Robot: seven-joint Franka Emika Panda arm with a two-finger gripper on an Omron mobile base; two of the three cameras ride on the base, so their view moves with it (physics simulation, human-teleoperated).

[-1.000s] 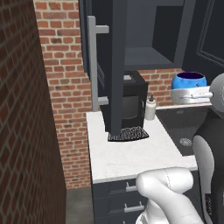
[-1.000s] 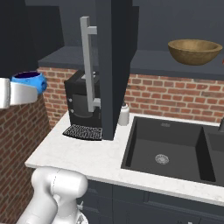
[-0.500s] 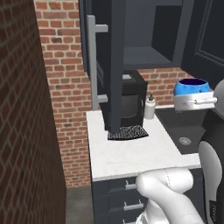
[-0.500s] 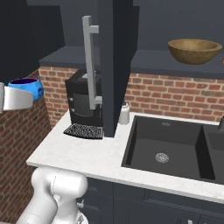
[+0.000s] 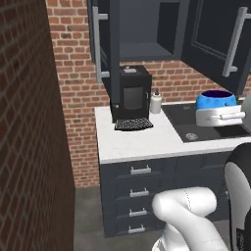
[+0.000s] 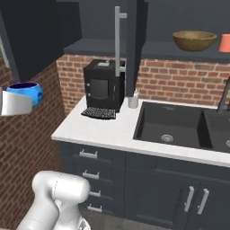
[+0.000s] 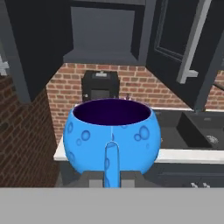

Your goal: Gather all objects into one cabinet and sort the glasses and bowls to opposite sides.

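One blue mug is pinched in the gripper, jaws pressed tight on its near rim, mug upright w/ dark purple inside. Arm rises from its white base joint and the hand is held level out in the air, well above the counter, mug riding on the far end of the white hand. Relative to the coffee machine: in the right base view the mug hangs well off to the left of it, past the counter's edge; sink is to the machine's right, small bottle just beside it. Open wall cabinet is above the machine; the next cabinet's shelf holds the wooden bowl and an orange mug just beside that, far right of the machine.
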